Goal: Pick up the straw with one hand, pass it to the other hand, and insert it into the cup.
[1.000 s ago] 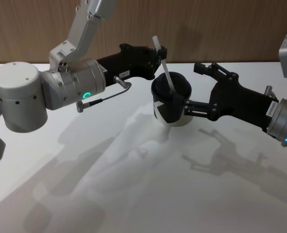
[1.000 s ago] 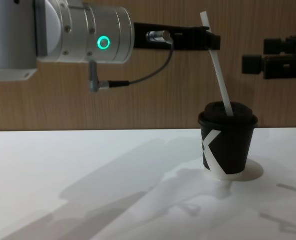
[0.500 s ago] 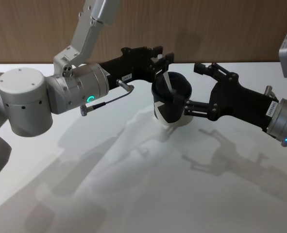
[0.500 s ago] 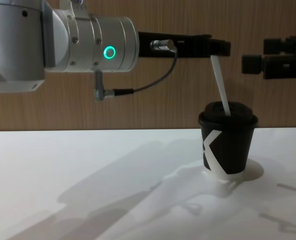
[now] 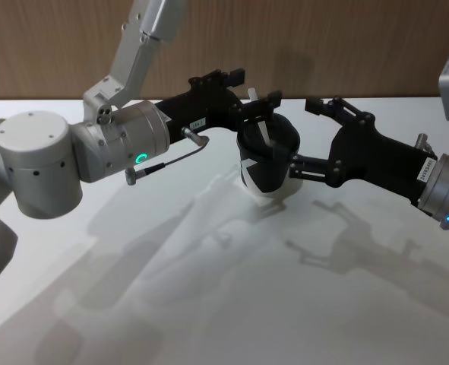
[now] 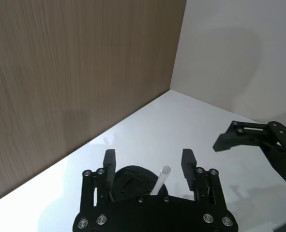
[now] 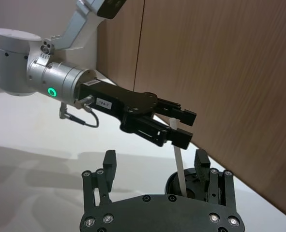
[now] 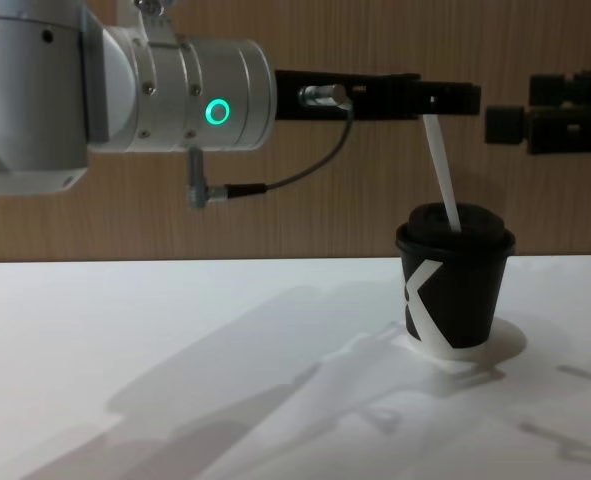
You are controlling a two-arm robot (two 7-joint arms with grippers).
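Already the straw [image 8: 442, 170] stands tilted in the lid of the cup [image 8: 454, 290] on the table, and the left gripper [image 6: 151, 170], fingers spread either side of its top (right gripper [image 5: 304, 141] open beside the cup), could snag and tip it.

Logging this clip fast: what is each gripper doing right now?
Left gripper: open, fingers either side of the thin white straw in the black lidded paper cup.
Right gripper: open, holding nothing.
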